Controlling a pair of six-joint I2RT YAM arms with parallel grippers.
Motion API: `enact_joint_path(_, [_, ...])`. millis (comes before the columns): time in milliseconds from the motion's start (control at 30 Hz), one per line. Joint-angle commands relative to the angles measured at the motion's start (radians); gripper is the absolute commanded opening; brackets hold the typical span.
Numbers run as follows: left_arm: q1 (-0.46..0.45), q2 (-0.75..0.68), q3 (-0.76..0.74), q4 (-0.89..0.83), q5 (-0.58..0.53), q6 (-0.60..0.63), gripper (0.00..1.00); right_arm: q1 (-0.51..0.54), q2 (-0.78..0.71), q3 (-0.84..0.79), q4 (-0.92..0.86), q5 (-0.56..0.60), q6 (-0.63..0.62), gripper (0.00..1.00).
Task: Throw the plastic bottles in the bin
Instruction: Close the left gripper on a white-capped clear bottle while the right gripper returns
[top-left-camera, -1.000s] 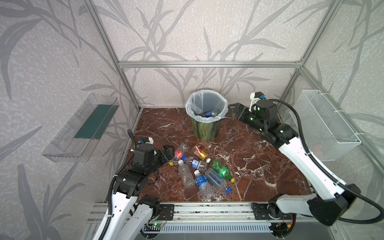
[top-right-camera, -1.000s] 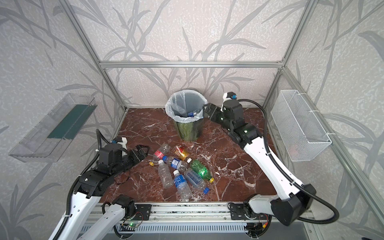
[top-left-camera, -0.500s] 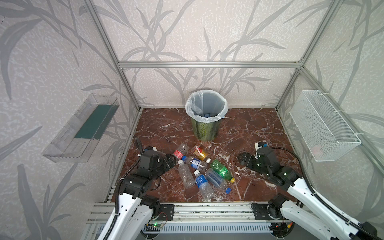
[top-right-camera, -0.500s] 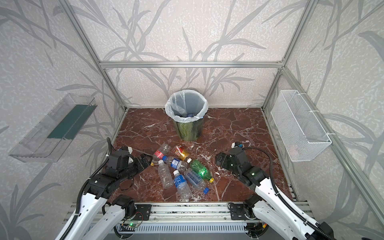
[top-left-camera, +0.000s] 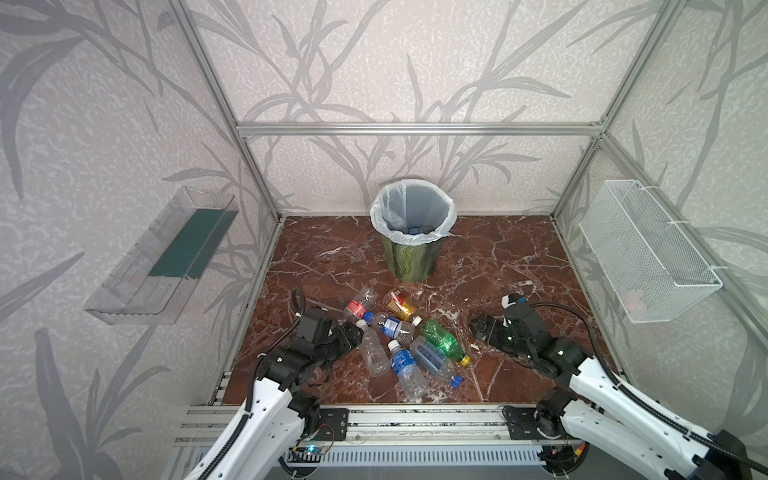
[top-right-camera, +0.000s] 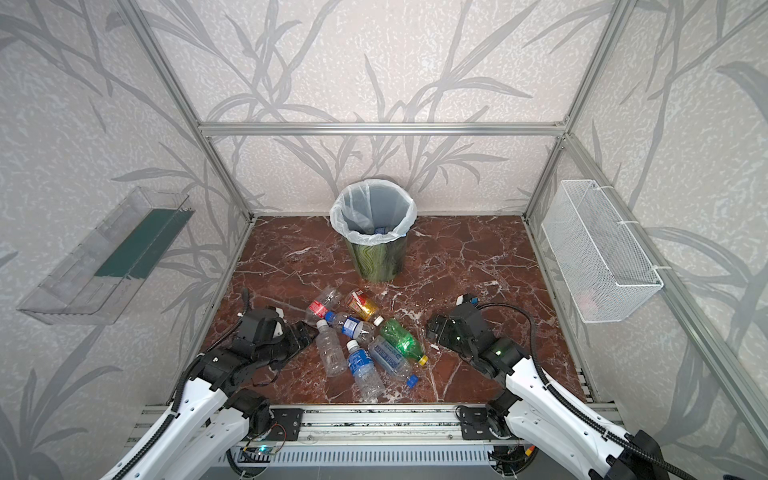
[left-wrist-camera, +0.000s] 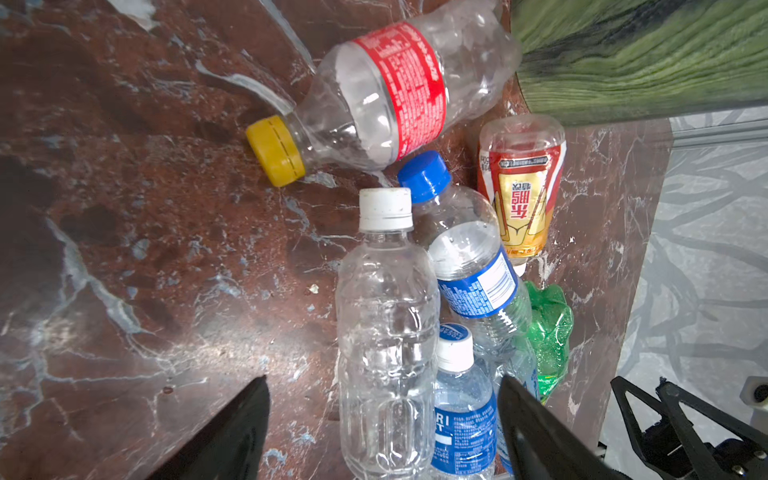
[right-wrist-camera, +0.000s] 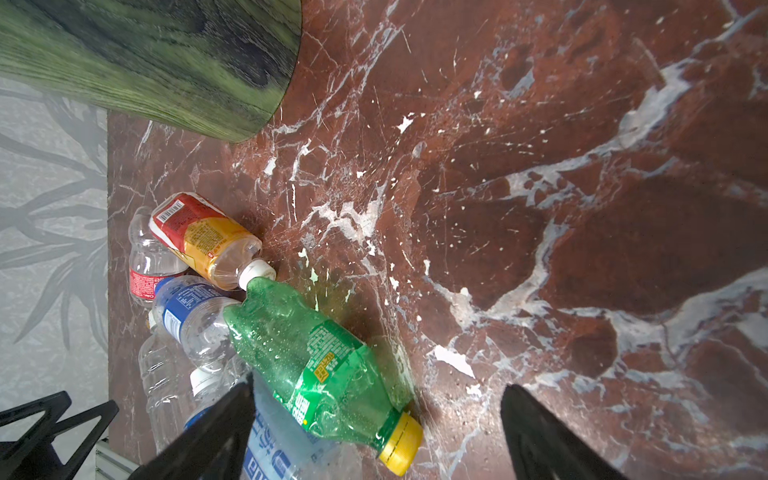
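Note:
The green bin with its white liner stands at the back of the marble floor, a blue-labelled bottle lying inside. Several plastic bottles lie piled in front: red-labelled, amber, blue-labelled, a clear one with a white cap and a green one. My left gripper is open at the pile's left, its fingers either side of the clear bottle. My right gripper is open at the pile's right, over the green bottle's yellow-capped neck.
A white wire-mesh basket hangs on the right wall and a clear tray on the left wall. Aluminium frame posts edge the floor, and a rail runs along its front.
My right arm has swung from beside the bin down to the floor right of the pile. My left gripper has moved down and in toward the pile's left side.

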Motion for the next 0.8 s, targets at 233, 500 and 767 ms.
enact_joint_path(233, [-0.142,0.173,-0.033,0.146,-0.048,-0.054,0.86,0.006,0.000,-0.030,0.029,0.013,0.007,0.93])
enact_joint_path(500, [-0.215,0.272,-0.039,0.214,-0.070,-0.074,0.87,0.006,0.007,-0.023,0.017,0.025,-0.010,0.93])
enact_joint_path(767, [-0.230,0.289,-0.068,0.226,-0.084,-0.082,0.86,0.005,0.020,-0.014,0.019,0.033,-0.020,0.90])
